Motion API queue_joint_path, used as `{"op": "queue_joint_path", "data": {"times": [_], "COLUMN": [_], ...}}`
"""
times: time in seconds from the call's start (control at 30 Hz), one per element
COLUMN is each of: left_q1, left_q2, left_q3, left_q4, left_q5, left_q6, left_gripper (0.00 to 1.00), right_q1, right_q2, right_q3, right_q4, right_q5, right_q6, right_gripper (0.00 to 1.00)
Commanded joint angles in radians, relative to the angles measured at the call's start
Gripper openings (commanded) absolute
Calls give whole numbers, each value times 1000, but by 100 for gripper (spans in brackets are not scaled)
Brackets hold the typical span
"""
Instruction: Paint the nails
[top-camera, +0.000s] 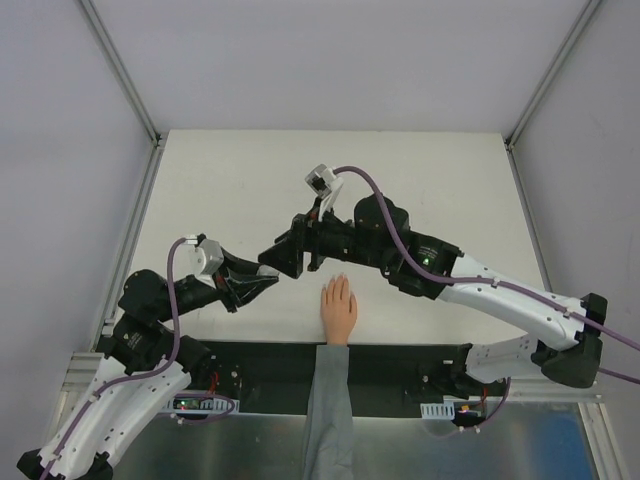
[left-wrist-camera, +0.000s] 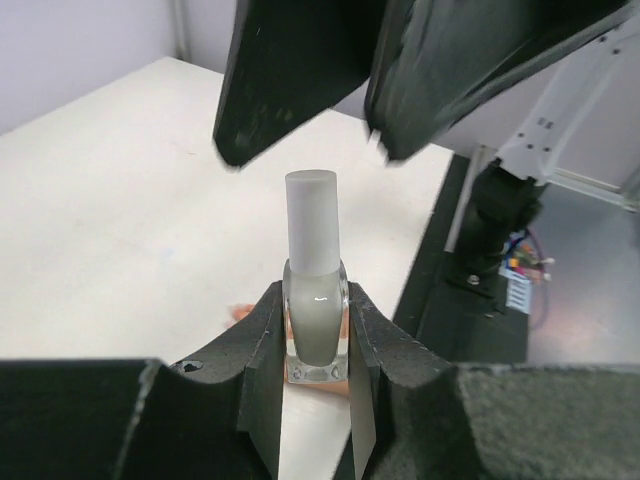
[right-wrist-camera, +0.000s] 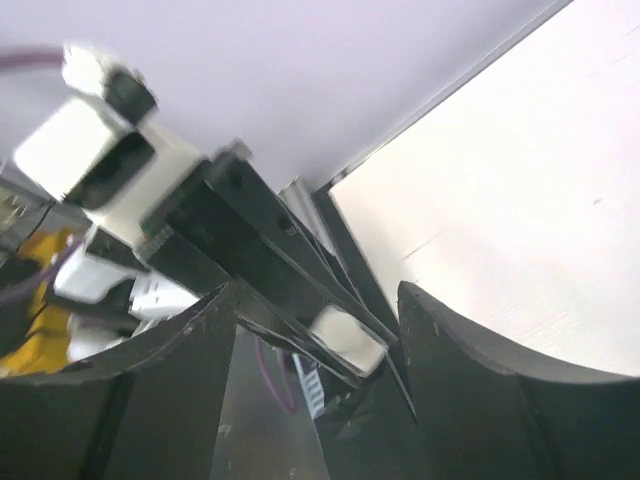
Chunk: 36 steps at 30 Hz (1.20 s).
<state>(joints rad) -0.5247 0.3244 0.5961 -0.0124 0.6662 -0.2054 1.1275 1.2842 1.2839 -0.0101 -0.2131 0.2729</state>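
Note:
A small peach hand (top-camera: 338, 308) with a grey sleeve lies palm down at the table's near edge. Its nails show as small pale tips on the fingers. My left gripper (left-wrist-camera: 317, 302) is shut on a clear bottle of pale grey nail polish (left-wrist-camera: 316, 325), which stands upright with a white cap (left-wrist-camera: 313, 220). In the top view this gripper (top-camera: 266, 285) sits left of the hand. My right gripper (left-wrist-camera: 315, 158) hangs open just above the cap, one finger on each side, touching nothing. The right wrist view shows the cap (right-wrist-camera: 348, 340) between that open gripper's (right-wrist-camera: 315, 295) fingers.
The white table (top-camera: 230, 190) is walled by pale panels on the left, back and right. A black strip (top-camera: 400, 360) runs along the near edge by the arm bases. Both arms meet left of centre, close to the hand.

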Motion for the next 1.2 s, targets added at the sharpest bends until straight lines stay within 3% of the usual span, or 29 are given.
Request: {"op": "queue_joint_path", "data": {"times": [0.0,0.1,0.37,0.47,0.6,0.67,0.73,0.77,0.8,0.83,0.9,1.03,1.17], "left_q1": [-8,-8,-8,-8,-8,-8,-8,-8,-8,-8,-8,-8,-8], "left_q2": [-15,-30,-41,-44,-42,-30,-12,28,65,111,212,194,180], "left_q3": [14,8,-4,-7,-2,11,45,65,91,153,189,174,160], "left_q4": [-12,-8,9,9,6,0,-1,0,9,9,9,9,9], "left_q5": [-146,-192,-209,-205,-208,-180,-3,118,417,503,614,549,437], "left_q6": [136,150,147,144,123,95,80,75,54,-25,-72,-65,-49], "left_gripper": [0,0,0,0,0,0,0,0,0,0,0,0,0], "right_q1": [92,116,137,140,140,138,121,56,11,-27,-81,-89,-101], "right_q2": [72,137,230,245,230,195,156,111,86,72,73,47,14], "right_q3": [172,255,319,330,298,266,195,157,108,45,74,37,-41], "right_q4": [-267,-329,-303,-294,-284,-266,-210,-164,-40,5,-58,36,189], "right_q5": [420,524,520,511,497,486,320,80,-542,-602,-714,-730,-633], "right_q6": [-40,-22,-14,-15,-18,-70,-186,-289,-398,-349,-359,-298,-207], "right_gripper": [67,63,50,34,0,0,0,0,0,0,0,0,0]}}
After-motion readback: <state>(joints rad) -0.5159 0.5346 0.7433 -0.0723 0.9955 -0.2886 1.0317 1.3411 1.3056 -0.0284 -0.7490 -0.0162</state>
